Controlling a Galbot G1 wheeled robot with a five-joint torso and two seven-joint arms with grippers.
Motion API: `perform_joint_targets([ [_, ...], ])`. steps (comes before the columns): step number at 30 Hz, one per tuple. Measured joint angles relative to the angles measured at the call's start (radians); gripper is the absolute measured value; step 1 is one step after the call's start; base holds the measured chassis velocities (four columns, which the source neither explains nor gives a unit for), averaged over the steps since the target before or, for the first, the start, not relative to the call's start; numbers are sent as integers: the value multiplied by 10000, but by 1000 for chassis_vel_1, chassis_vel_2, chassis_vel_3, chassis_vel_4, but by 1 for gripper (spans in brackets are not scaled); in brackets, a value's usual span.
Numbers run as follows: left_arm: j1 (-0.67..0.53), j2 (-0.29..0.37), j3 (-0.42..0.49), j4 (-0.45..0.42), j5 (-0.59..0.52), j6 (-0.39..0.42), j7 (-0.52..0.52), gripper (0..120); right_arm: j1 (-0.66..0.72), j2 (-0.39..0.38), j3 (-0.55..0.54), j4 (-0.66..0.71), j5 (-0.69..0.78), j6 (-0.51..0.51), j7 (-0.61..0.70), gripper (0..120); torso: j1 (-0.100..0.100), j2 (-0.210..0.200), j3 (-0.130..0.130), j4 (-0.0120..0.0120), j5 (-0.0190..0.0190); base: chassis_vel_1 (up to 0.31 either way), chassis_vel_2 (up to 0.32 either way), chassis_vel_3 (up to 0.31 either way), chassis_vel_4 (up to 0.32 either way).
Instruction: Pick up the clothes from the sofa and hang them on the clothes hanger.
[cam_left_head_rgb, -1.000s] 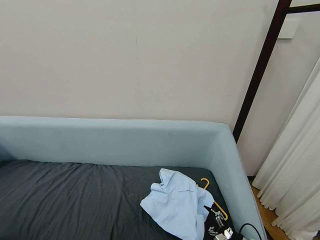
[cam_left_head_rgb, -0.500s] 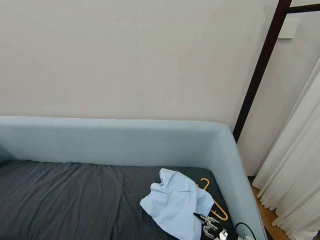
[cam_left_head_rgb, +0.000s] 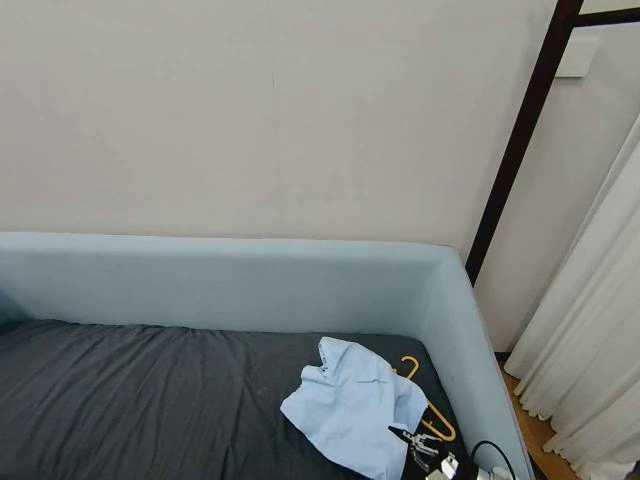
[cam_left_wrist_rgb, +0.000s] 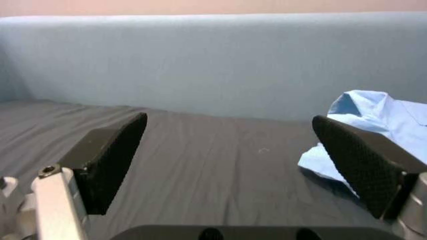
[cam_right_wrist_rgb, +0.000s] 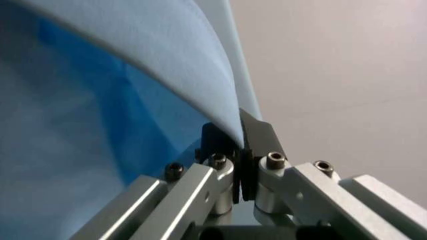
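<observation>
The shirt (cam_left_head_rgb: 350, 405) lies crumpled at the far right end of the sofa seat (cam_left_head_rgb: 150, 400), close against the padded side arm (cam_left_head_rgb: 458, 340), so I have little room on that side. To its left the dark seat runs wide and bare. Behind it the pale blue backrest (cam_left_head_rgb: 230, 280) stands as a low wall along the whole length. An orange hanger (cam_left_head_rgb: 437, 427) pokes out from under the shirt on the arm side, hook end towards the backrest.

My right gripper (cam_left_head_rgb: 413, 442) is down at the shirt's near right edge, just beside the hanger. In the right wrist view its pincer (cam_right_wrist_rgb: 238, 137) is pressed narrow with a fold of the blue cloth (cam_right_wrist_rgb: 100, 100) caught between the two dark pads. My left gripper (cam_left_wrist_rgb: 230, 122) hangs low over the bare seat with its fingers (cam_left_wrist_rgb: 113, 150) spread wide and nothing between them. The shirt (cam_left_wrist_rgb: 373, 115) sits beside the far finger.

Beyond the sofa there is a plain cream wall (cam_left_head_rgb: 270, 120), a dark post (cam_left_head_rgb: 518, 140) leaning up at the right, and white curtains (cam_left_head_rgb: 590, 350) past it.

Against a second ago, the right gripper sits a touch higher and further left at the hem. The shirt's heap looks almost unchanged, and the head view has not shifted.
</observation>
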Motion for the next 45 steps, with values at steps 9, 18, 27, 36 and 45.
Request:
perform_joint_targets([
  [9, -17, 115, 126, 46, 61, 0, 37, 98, 161, -1425, -1724, 3189, 7325, -1150, -3904, 0, 0, 0, 0, 3, -2, 0, 0, 0, 0],
  [18, 154, 409, 167, -47, 184, 1, 134, 98, 633, -3071, -3696, 7429, 14604, -5674, -5303, 0, 0, 0, 0, 0, -2, 0, 0, 0, 0],
  [27, -24, 798, 479, 6, 216, -71, 307, 98, 2063, -3616, -4135, 10451, 18635, -10984, -4392, 0, 0, 0, 0, 0, 0, 0, 0, 0, 0],
  [36, -191, 1373, 715, -32, 39, -211, 517, 98, 4431, -2830, -4670, 11711, 24303, -14613, -970, 0, 0, 0, 0, 3, -3, 0, 0, 0, 0],
  [45, -224, 2202, 920, -399, -699, -177, 899, 98, 5665, -2059, -4833, 11505, 26471, -14938, 688, 0, 0, 0, 0, 3, -4, 0, 0, 0, 0],
])
